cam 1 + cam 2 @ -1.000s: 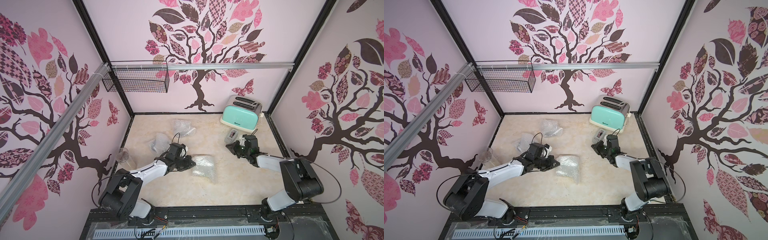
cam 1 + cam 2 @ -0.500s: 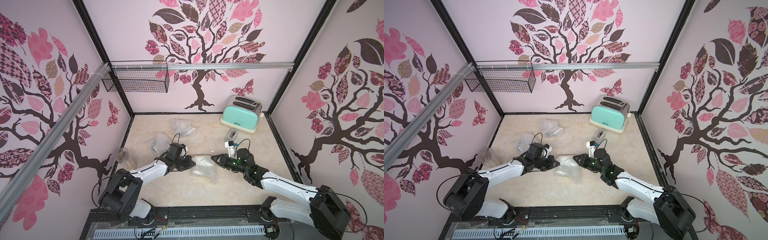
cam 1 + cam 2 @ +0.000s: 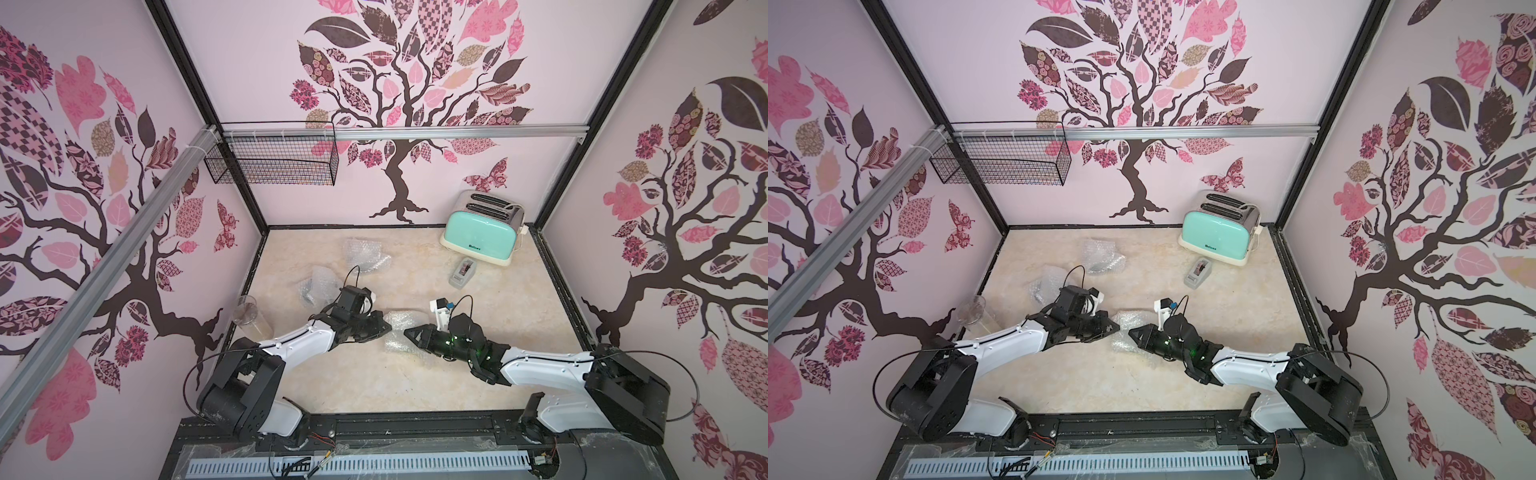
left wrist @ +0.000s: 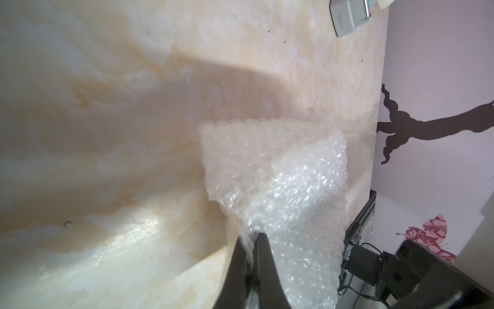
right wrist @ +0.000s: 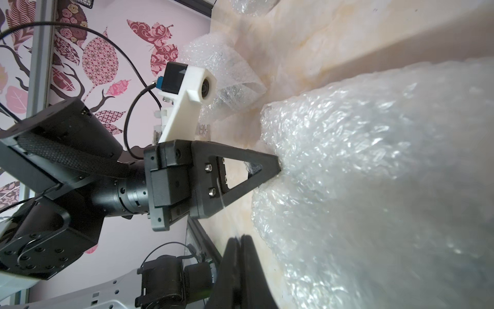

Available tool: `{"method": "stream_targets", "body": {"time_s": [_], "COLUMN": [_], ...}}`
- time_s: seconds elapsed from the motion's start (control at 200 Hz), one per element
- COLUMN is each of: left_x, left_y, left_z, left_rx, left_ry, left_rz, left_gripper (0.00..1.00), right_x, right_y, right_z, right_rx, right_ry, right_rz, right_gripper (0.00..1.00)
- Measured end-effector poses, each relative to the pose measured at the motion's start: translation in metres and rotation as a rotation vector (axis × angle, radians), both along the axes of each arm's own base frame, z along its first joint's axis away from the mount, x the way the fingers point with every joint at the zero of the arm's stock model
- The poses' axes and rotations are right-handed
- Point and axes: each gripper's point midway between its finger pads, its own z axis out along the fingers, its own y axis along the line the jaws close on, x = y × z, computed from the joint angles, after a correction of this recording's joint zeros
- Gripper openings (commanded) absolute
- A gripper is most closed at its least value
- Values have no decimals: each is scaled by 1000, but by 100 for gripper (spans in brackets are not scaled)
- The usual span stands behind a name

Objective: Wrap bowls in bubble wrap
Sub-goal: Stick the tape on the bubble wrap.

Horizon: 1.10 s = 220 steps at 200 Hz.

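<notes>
Three bubble wrap bundles lay on the surface (image 3: 519, 332): a central bundle (image 3: 406, 319) and two others (image 3: 362, 254) (image 3: 318, 284) toward 11 o'clock. Jaws of the left gripper (image 3: 386, 327) clenched the central bundle's 9 o'clock edge. Jaws of the right gripper (image 3: 409, 332) were clenched on a strip of tape at its 3 o'clock.

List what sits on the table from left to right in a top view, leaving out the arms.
glass → left bundle → far bundle → middle bundle → tape dispenser → toaster.
</notes>
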Motion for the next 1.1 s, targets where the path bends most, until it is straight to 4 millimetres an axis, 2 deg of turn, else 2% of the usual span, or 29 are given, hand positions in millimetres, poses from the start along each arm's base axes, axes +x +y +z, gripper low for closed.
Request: {"method": "stream_targets", "body": {"time_s": [0.3,0.5,0.715,1.1], "left_x": [0,0,0,0], "left_y": [0,0,0,0], "left_z": [0,0,0,0], "left_rx": [1,1,1,1], "left_ry": [0,-1,-1,-2], "left_rz": [0,0,0,0], "left_gripper": [0,0,0,0], "right_x": [-6,-3,-3,-3], "right_y": [6,9,13,15], "right_z": [-11,-11,-20,-22], "right_rx": [18,32,31,26], "right_ry": [23,7,6,-11], "right_rz": [-1,-5,5,15], "right_gripper": [0,0,0,0]}}
